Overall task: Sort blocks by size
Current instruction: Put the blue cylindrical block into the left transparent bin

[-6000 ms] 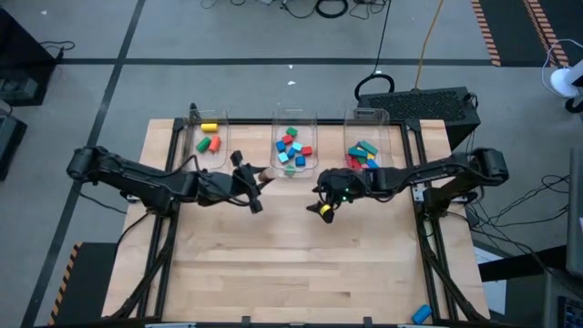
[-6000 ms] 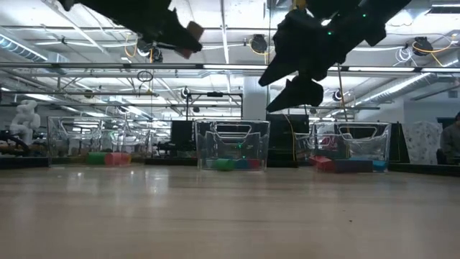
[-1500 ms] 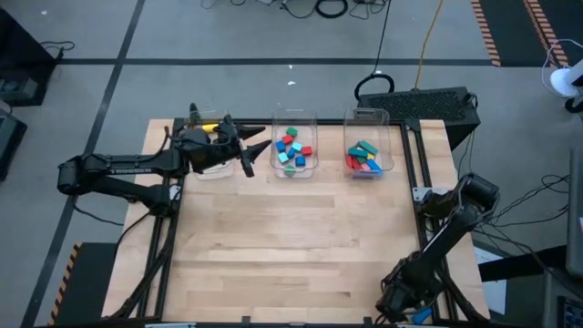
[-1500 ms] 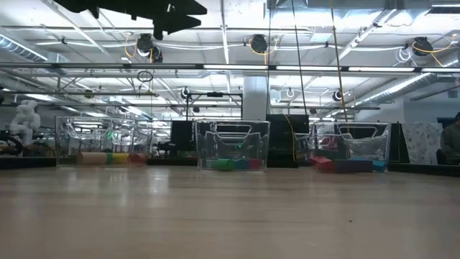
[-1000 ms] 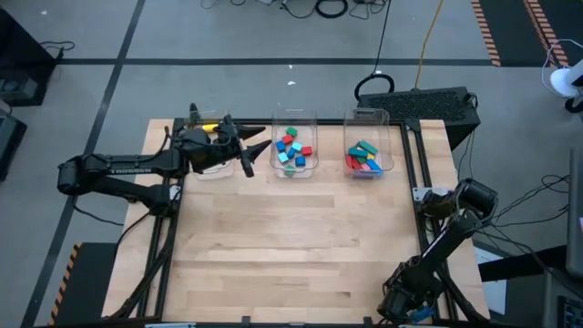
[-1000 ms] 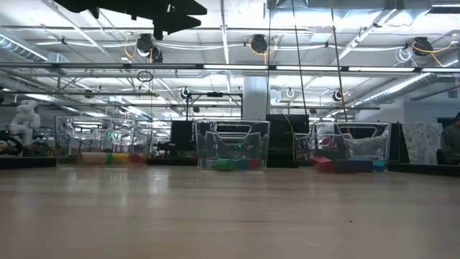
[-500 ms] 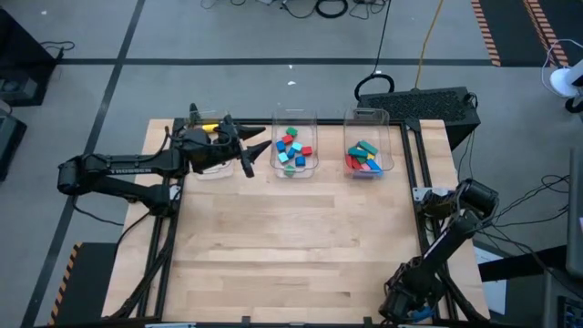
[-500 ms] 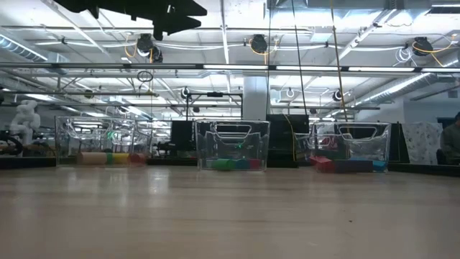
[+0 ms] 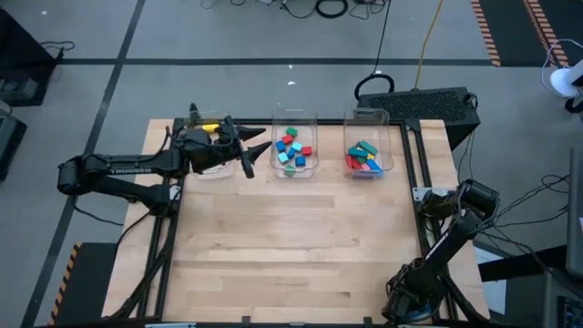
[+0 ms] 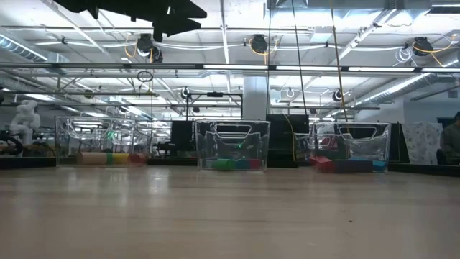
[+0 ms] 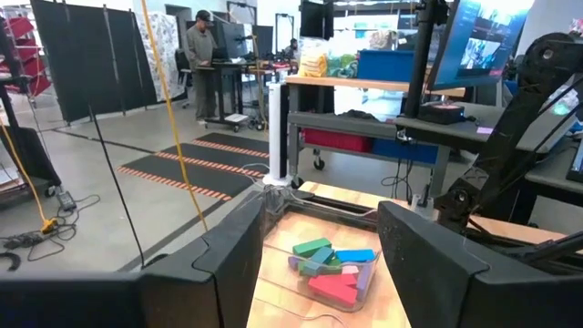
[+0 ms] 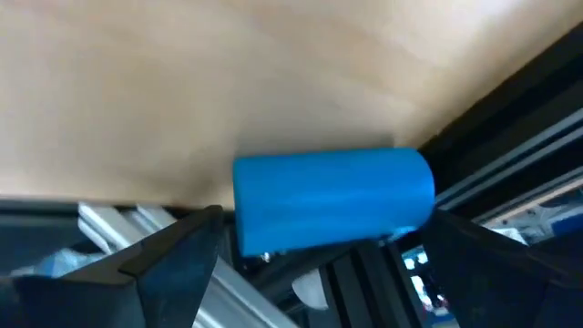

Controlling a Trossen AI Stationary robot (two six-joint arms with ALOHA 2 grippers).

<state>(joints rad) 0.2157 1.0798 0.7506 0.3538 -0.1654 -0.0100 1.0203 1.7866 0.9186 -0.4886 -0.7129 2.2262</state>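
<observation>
right arm moved since prev frame; left gripper [image 9: 251,151] open, right gripper [image 12: 319,239] open by blue cylinder [image 12: 332,199].

We see a pale wooden table [image 9: 291,246] with 3 clear bins. The left bin [image 9: 211,146] shows yellow and red blocks [image 9: 208,128], the middle bin [image 9: 294,148] mixed red, blue and green cubes [image 9: 291,148], the right bin [image 9: 367,153] red, green and blue bars [image 9: 364,155]. A blue cylinder [image 12: 332,199] lies at the table's edge. Both arms are black.

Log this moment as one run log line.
left gripper: open, empty, over left bin | right gripper: open, by blue cylinder | blocks: binned
</observation>
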